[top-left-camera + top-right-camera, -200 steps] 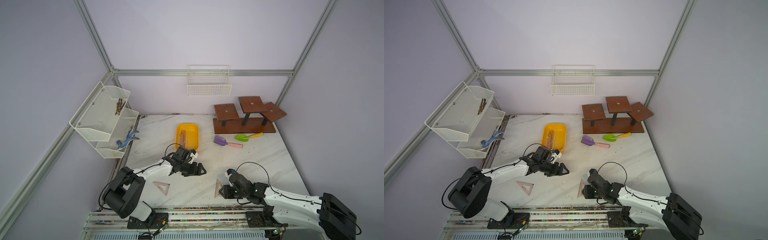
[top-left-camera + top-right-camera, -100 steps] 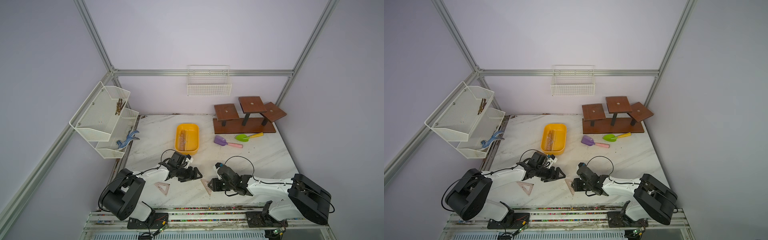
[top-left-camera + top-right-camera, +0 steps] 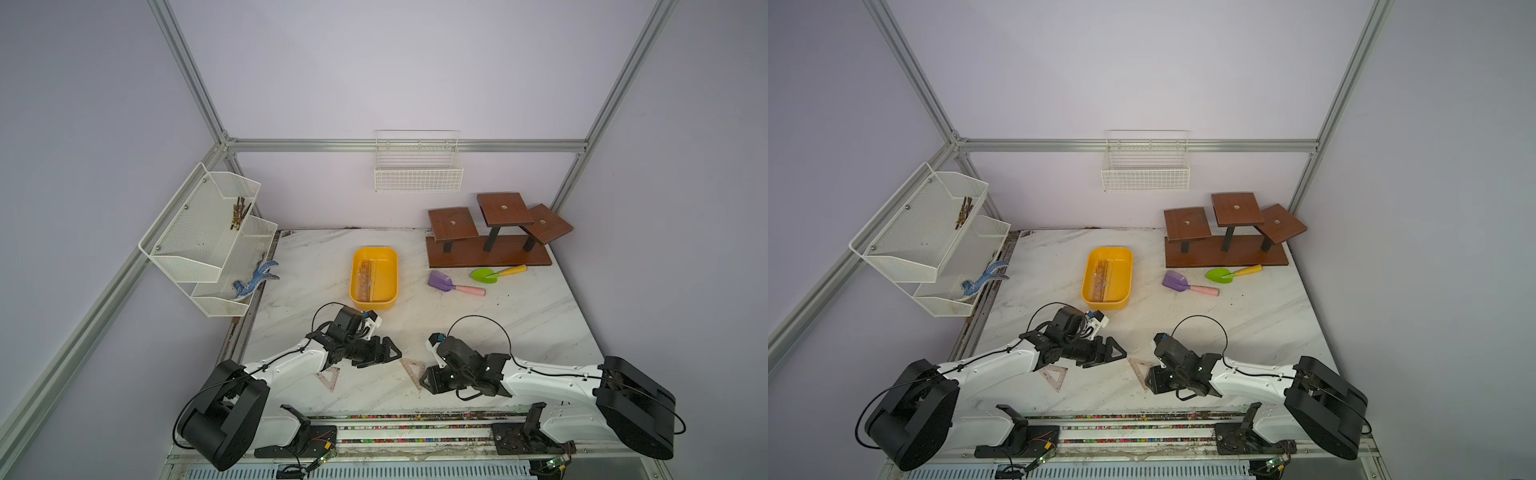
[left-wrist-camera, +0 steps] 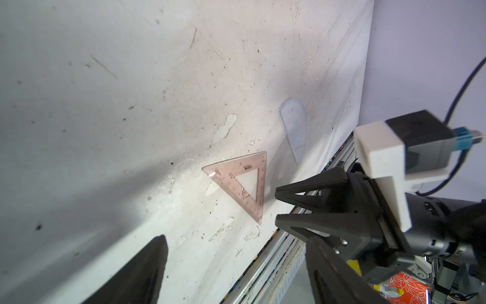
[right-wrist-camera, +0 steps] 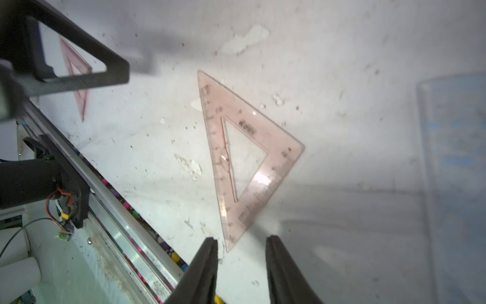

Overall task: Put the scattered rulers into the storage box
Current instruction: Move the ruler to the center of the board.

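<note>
**Right gripper** (image 5: pixel 240 242): jaws parted a little and empty. The near corner of a pink set square (image 5: pixel 273 168) lay just ahead of the gap, not between the pads. The square was flat on the table (image 3: pixel 498 324).

**Left gripper** (image 3: pixel 391 353): jaws spread wide and empty, hanging low just beside the same square, opposite the right gripper.

**Second square** (image 3: pixel 328 376): pink, flat, partly under the left forearm, near the front edge.

**Clear ruler** (image 5: pixel 452 171): flat beside the first square, its outline faint.

**Box** (image 3: pixel 374 251): yellow, well behind both arms, with long rulers (image 3: pixel 365 274) lying in it.

**Step in hand (judged):** the right arm's approach to the square, with the grasp not yet made.

**Next move (judged):** a thin flat piece gives little edge to pinch. A corner probably had to be tipped up or slid over the table's edge. Only then could it be closed on, lifted and carried to the box.
</note>
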### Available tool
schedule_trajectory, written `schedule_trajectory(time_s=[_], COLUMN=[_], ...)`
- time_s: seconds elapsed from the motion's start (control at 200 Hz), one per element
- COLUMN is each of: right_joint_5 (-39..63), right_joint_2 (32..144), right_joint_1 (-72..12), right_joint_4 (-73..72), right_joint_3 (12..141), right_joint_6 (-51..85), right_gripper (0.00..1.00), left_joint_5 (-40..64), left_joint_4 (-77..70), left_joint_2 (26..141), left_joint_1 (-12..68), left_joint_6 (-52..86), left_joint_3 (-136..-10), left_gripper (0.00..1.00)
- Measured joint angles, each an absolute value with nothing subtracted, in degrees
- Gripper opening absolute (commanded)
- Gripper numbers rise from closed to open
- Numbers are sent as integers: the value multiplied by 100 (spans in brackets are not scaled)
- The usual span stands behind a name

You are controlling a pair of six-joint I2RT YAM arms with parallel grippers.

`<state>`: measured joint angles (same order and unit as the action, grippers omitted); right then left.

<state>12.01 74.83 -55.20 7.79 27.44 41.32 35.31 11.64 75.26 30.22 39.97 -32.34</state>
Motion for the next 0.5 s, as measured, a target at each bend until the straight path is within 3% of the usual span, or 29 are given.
schedule_trajectory(time_s=[0.5], right_joint_5=[1428], right_joint_2=[8801], right_joint_1=[-5463], right_joint_4=[-414], right_joint_3=[3374], right_joint_6=[3935], right_gripper=[36], left_joint_5=[3535], left_joint_4=[1210], left_joint_2=[7369], left_joint_1=[3013], left_joint_6=[4034], left_joint_3=[-3192], left_gripper=[86])
